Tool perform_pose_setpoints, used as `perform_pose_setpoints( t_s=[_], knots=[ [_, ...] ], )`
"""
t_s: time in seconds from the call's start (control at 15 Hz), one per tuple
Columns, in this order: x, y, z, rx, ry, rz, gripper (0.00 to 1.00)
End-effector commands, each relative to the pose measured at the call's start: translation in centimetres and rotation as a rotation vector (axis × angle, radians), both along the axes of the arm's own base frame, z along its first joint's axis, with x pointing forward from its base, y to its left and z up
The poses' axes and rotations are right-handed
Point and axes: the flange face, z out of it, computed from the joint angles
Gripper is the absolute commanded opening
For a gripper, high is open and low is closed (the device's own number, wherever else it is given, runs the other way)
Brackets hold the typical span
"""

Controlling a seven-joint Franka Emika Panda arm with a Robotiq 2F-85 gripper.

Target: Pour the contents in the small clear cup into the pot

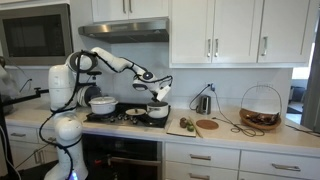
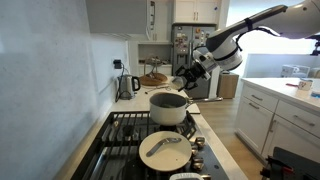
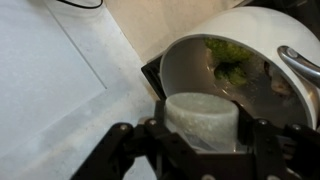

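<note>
The gripper [image 3: 202,146] is clamped on the small clear cup [image 3: 200,112], holding it in the air just above the near rim of the pot [image 3: 255,45], which sits on the stove [image 2: 125,128] toward its far end in an exterior view. Something green [image 3: 228,55] lies in the pot. I'd say the carry is done and the pour is due. That calls for rolling the wrist so the cup's mouth tips inside the rim.

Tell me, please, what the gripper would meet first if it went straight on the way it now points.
Most likely the pot: in the wrist view its dark inside, with green food, lies just beyond the small clear cup held in the jaws. Depth is hard to judge.
</note>
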Motion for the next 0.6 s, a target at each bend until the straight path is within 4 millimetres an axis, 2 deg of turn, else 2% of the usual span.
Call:
perform_pose_setpoints(
  t_s=[0.0,0.53],
  knots=[
    [0.53,1.01,1.50,-0.085,-0.033,-0.005,0.39],
    [1.07,1.42,2.23,-0.280,-0.007,0.016,0.39]
  ],
)
